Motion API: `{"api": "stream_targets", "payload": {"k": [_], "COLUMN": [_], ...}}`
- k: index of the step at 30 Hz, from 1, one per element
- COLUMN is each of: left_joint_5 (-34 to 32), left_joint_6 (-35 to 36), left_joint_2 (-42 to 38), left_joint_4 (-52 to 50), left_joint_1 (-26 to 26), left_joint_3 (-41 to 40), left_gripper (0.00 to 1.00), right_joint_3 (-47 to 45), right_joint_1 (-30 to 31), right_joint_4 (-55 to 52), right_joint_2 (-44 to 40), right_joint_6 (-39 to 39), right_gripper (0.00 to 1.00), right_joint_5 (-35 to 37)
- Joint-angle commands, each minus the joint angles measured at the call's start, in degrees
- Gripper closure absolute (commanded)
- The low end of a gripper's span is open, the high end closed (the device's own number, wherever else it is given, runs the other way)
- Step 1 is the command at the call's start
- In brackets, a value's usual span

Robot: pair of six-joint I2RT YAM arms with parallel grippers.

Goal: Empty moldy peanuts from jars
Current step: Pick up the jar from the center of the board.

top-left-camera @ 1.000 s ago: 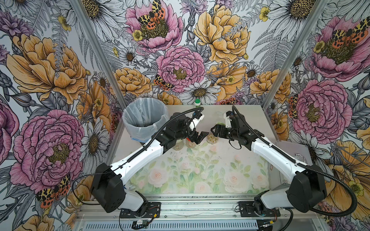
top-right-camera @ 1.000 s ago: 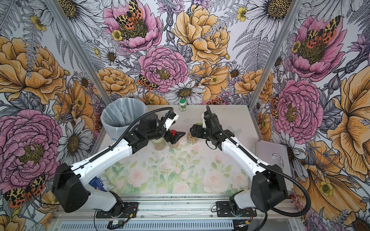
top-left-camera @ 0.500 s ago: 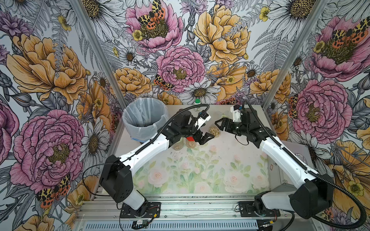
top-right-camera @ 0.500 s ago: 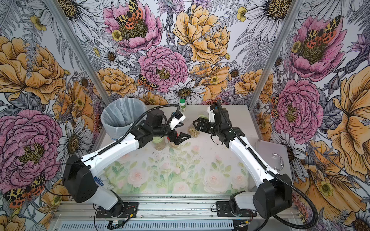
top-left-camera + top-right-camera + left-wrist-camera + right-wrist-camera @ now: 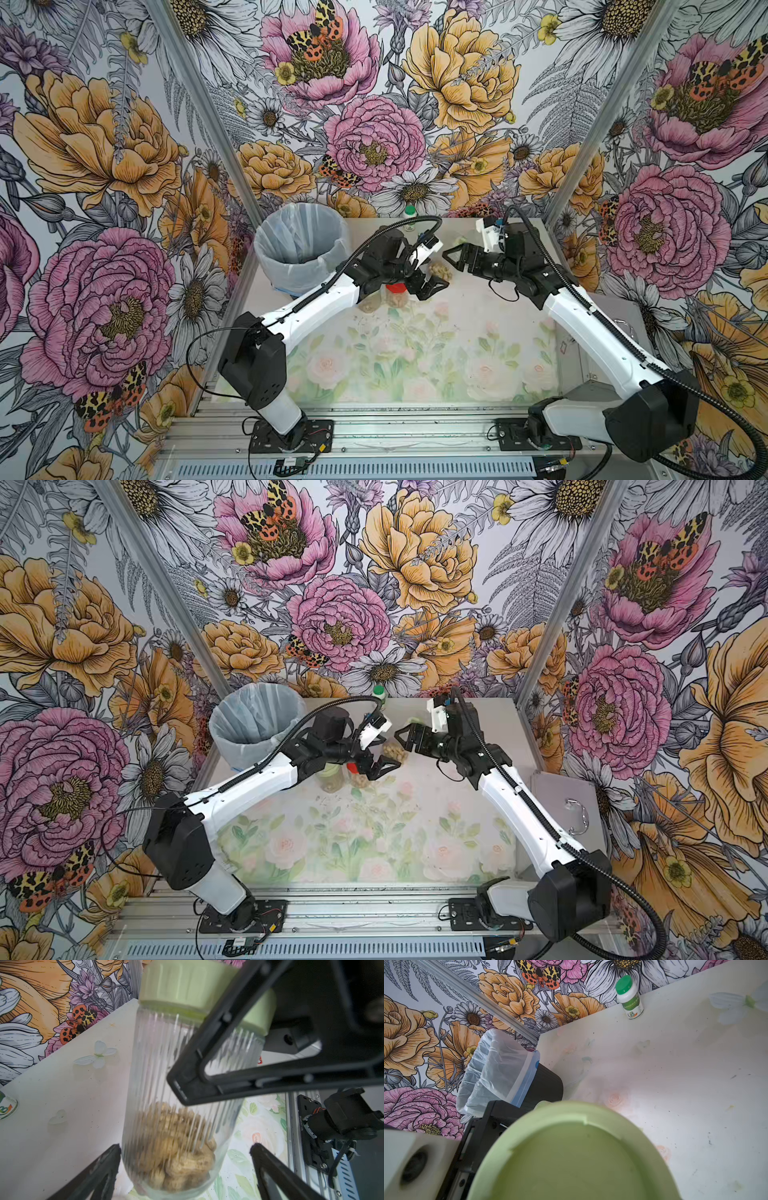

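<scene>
— What is the room like, and the surface?

— Floral wallpaper (image 5: pixel 374 141) on three sides, with big pink, orange and white blooms. The counter (image 5: pixel 675 1064) is pale and smooth, flecked with dark specks. Its near part carries a mat (image 5: pixel 415 357) printed with faint roses. A bin (image 5: pixel 286 274) with a crinkled clear liner stands at the far corner on my left. A small white bottle (image 5: pixel 630 1001) with a green cap stands against the back wall.

— And the jars?

— Three, all clear glass. The ribbed jar (image 5: pixel 162 1053) is tall and fluted, with a smooth, round, pale green lid (image 5: pixel 182 982). The moldy peanuts (image 5: pixel 176 1157) lie heaped in its lower part, tan and knobbly. A narrower red-lidded jar (image 5: pixel 395 293) stands near it, toward my left arm. A second green-lidded jar (image 5: pixel 330 777) is partly hidden by that arm.

— Where are your jaws?

— My left jaws are released and spread wide. Their black fingertips (image 5: pixel 108 1163) flank the ribbed jar's base, one almost at the glass, the other clear of it. My right jaws reach to the lid end, and one finger (image 5: pixel 220 1020) slants across the lid's edge and down the glass. The lid fills the lower middle of my right wrist view, blurred, so I cannot tell whether those jaws are clenched on it.
</scene>
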Motion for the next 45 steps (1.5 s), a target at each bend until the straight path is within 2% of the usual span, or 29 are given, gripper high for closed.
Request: {"api": "stream_targets", "payload": {"k": [1,12,20,25,37,42,45], "left_joint_5": [0.1,1.5,3.3,3.3,2.0,2.6,2.6], "left_joint_6": [0.7,-1.1,-1.8,-0.8,-1.1,-0.6,-0.6], "left_joint_2": [1.0,1.9,3.4,4.9,6.2,6.8,7.0], "left_joint_4": [1.0,7.7,7.6,4.1,3.2,1.9,1.5], "left_joint_1": [0.1,1.0,0.5,-0.2,-0.5,-0.8,-0.7], "left_joint_3": [2.1,0.7,2.1,4.4,5.8,6.9,7.3], "left_gripper": [0.01,0.01,0.01,0.01,0.01,0.09,0.19], "right_joint_3": [3.2,2.1,2.9,2.6,1.5,1.1,0.8], "right_joint_1": [-0.2,-0.2,-0.2,-0.2,-0.2,-0.2,-0.2], "right_joint_4": [4.0,5.9,5.8,6.2,6.4,6.6,6.5], "right_joint_2": [-2.1,-2.6,-2.9,-3.0,-4.0,-3.8,-3.8], "right_joint_6": [1.0,2.3,2.2,1.9,1.6,1.6,1.7], "right_gripper": [0.47,0.48,0.49,0.49,0.49,0.49,0.49], "right_joint_5": [-2.4,-3.5,-4.9,-5.3,-5.3,-5.8,-5.9]}}
